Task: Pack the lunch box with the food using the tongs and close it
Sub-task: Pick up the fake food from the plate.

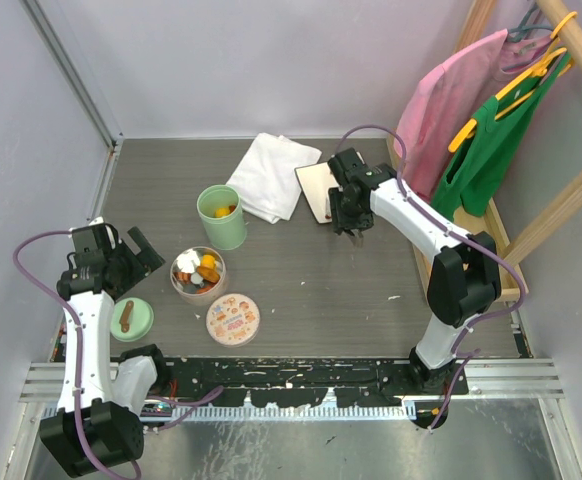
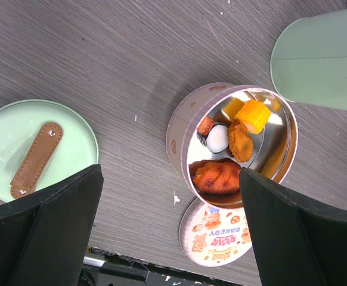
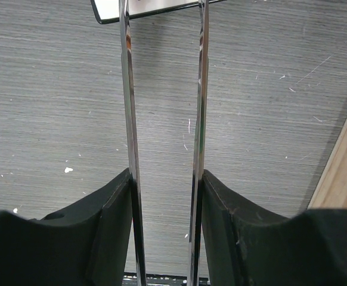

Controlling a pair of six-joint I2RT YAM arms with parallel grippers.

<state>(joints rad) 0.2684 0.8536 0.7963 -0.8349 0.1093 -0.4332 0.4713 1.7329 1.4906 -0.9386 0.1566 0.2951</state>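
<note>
Steel tongs (image 3: 129, 119) | squeezed between right gripper (image 3: 164, 179) jaws, far right | left gripper (image 2: 170, 173) spread wide above table beside food (image 2: 239, 140) tin (image 2: 182, 119), near left | risk: slick arms twist in grip, pieces drop outside lunch box (image 1: 221, 225).

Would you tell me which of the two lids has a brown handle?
The mint-green lid, the left one; the bakery-print lid is flat, with no handle.
</note>
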